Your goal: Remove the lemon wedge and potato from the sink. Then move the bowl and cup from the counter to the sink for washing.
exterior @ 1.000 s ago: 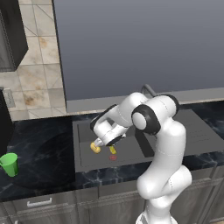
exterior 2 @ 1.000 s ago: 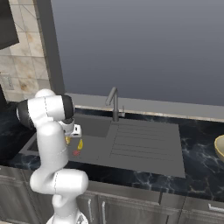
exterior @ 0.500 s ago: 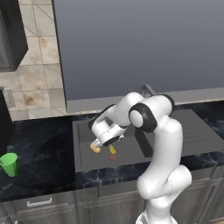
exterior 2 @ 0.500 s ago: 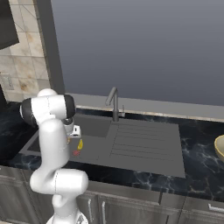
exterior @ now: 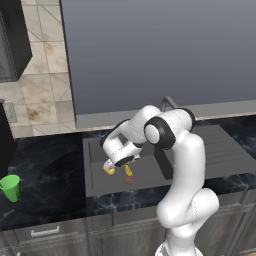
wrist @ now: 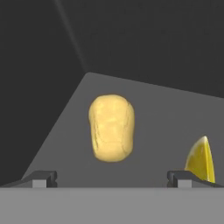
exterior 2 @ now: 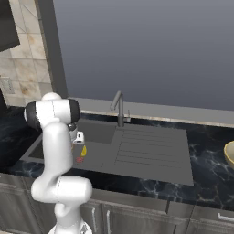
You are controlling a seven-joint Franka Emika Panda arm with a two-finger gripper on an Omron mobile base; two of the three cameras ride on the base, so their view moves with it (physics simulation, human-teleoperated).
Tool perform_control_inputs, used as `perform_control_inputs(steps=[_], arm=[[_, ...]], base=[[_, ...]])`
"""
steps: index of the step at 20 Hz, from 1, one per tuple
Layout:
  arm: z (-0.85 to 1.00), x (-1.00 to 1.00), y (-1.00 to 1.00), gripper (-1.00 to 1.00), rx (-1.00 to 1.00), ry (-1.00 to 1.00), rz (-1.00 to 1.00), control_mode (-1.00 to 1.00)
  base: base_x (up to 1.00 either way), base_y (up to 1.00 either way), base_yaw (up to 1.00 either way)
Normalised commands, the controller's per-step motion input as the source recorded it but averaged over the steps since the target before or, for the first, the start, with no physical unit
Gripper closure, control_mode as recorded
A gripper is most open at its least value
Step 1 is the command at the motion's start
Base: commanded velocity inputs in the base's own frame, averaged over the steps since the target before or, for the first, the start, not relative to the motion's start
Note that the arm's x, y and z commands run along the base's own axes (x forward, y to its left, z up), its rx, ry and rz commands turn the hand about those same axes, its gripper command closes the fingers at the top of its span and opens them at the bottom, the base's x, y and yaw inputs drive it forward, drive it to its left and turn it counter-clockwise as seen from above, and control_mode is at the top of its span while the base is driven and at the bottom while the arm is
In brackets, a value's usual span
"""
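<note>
With our fingers spread wide and empty over the potato on the sink floor, we risk clipping the lemon wedge just beside one tip.

White glossy arm, rounded bulbous segments, smooth shells. Dark grey-black rings at joints. Small tool on pale wrist block; two short dark fingertips, lighter grey pads.
</note>
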Motion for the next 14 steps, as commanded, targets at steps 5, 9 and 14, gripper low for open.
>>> perform_control_inputs(steps=[5, 9, 14], arm=[[-0.14, 0.10, 0.04, -1.00, 0.00, 0.00, 0.00, -1.00], [-0.14, 0.09, 0.04, -1.00, 0.00, 0.00, 0.00, -1.00], [-0.14, 0.09, 0.04, -1.00, 0.00, 0.00, 0.00, -1.00]], base=[[0.00, 0.00, 0.00], [0.00, 0.00, 0.00], [0.00, 0.00, 0.00]])
